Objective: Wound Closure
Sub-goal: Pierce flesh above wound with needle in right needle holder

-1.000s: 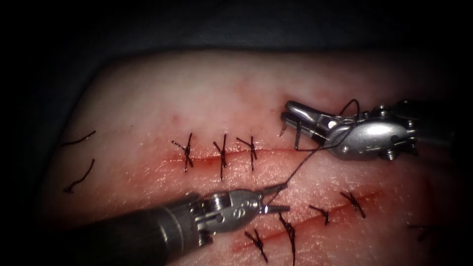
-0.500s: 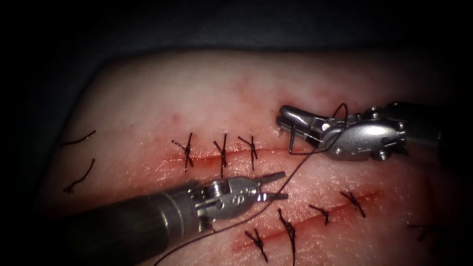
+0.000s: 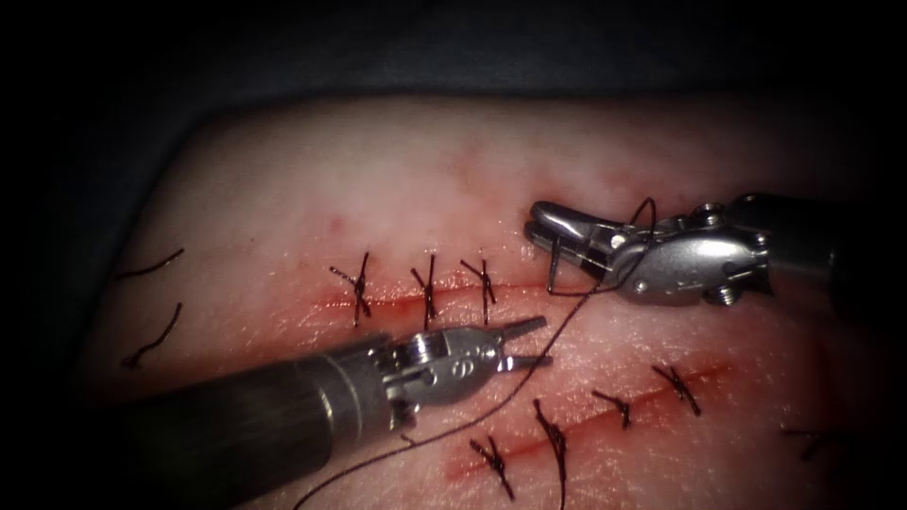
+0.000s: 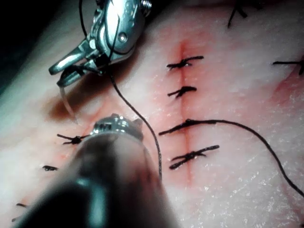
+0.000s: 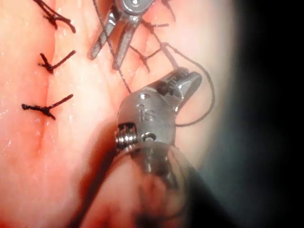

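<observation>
The tissue (image 3: 397, 189) has an upper cut (image 3: 402, 305) with three stitches and a lower cut (image 3: 642, 401) with several stitches. My right tool (image 3: 540, 221) is above the right end of the upper cut, shut on the curved needle (image 3: 552, 266) near one end. The needle (image 4: 67, 102) hangs down to the tissue surface; I cannot tell whether its point is in. The thread (image 3: 553, 345) loops over the right tool and trails down past the left tool. My left tool (image 3: 545, 341) is open and holds nothing, between the two cuts. It also appears in the right wrist view (image 5: 105, 61).
Two cut ends of thread (image 3: 151, 266) lie on the tissue at the far left. Red fluid (image 3: 326, 310) lines the upper cut. A long tail of thread (image 4: 247, 130) runs from one stitch of the lower cut. Dark cloth (image 3: 453, 47) lies beyond the tissue.
My left tool has risen toward the upper cut, and the thread that met its upper jaw now hangs slack below it. My right tool has shifted a little left with the needle.
</observation>
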Controlling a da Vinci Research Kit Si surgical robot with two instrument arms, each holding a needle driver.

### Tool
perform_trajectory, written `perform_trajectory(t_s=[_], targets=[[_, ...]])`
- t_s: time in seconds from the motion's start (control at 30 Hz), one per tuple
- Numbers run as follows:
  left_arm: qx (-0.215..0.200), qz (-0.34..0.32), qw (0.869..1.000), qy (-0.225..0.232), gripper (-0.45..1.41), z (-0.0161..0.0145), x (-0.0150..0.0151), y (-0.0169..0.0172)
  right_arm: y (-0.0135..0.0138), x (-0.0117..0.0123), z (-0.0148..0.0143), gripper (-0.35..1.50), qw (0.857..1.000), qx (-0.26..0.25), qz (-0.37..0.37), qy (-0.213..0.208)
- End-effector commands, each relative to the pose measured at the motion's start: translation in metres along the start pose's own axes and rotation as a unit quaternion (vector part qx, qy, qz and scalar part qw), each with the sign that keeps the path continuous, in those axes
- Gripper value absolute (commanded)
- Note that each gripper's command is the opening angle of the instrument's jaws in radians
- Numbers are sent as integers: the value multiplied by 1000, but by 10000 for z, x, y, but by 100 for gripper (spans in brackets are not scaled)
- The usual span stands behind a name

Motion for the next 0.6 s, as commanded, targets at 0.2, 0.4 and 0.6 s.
perform_trajectory(t_s=[0.2, 0.4, 0.6], targets=[[0, 2, 1000, -5, -3, 9, 0, -4, -16, -8, 11, -35, 1000, 4, -11, 3], [-3, 5, 1000, -8, -3, -1, -4, -1, -37, -23, 13, -35, 999, 11, -39, 8], [-3, 8, 1000, -11, -3, -22, -10, 5, -66, -26, 8, -35, 998, 25, -59, 15]])
